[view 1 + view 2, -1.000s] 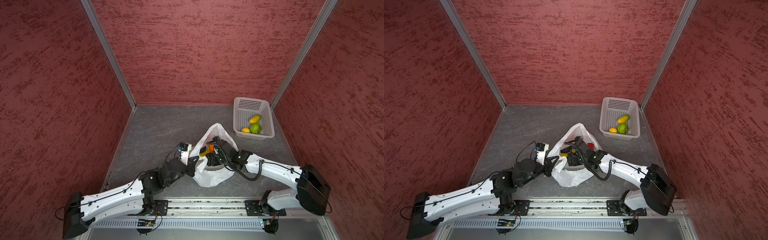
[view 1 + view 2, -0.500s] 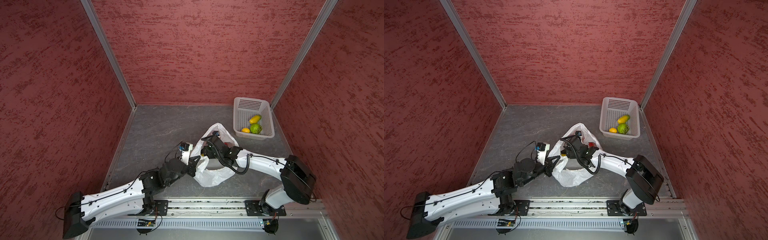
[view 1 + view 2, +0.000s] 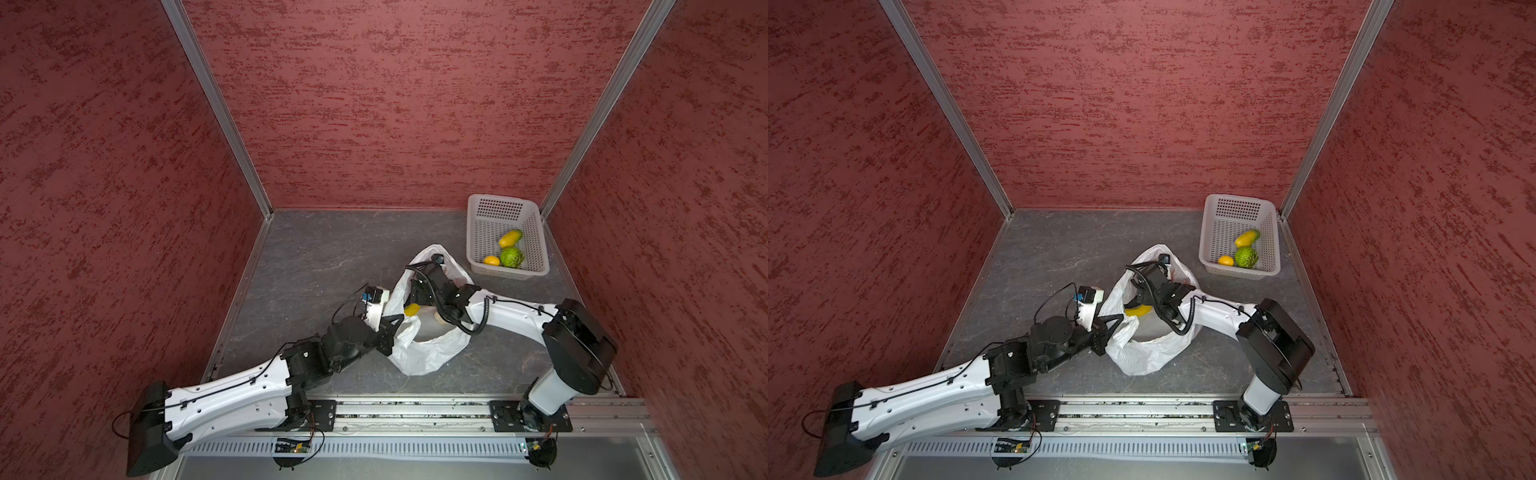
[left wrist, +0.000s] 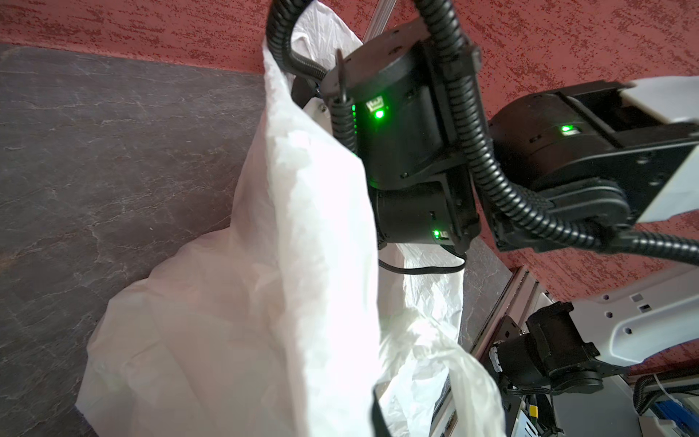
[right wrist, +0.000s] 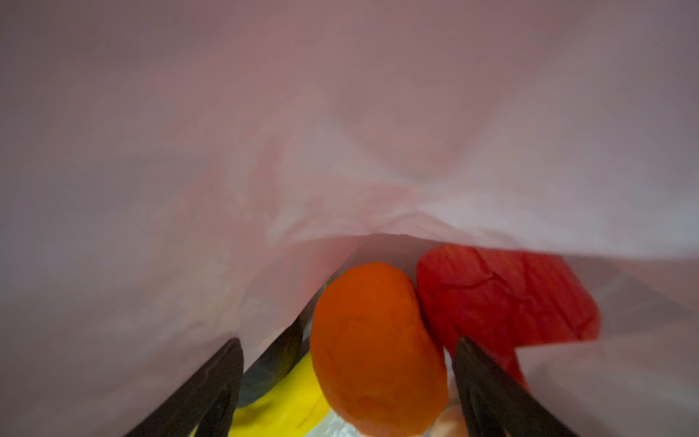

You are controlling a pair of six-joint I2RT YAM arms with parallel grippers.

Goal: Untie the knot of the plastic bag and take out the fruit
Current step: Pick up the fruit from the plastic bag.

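Deep inside bag (image 5: 340, 113), fingers (image 5: 488, 386) astride orange (image 5: 378, 348)

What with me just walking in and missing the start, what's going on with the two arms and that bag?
The left hand is shut on the rim of the plastic bag, holding its mouth open. The right hand is inside the bag, jaws open around an orange fruit, next to a red fruit and a banana; nothing is gripped yet. A mango, a bumpy green fruit and a small yellow fruit already lie in the basket.
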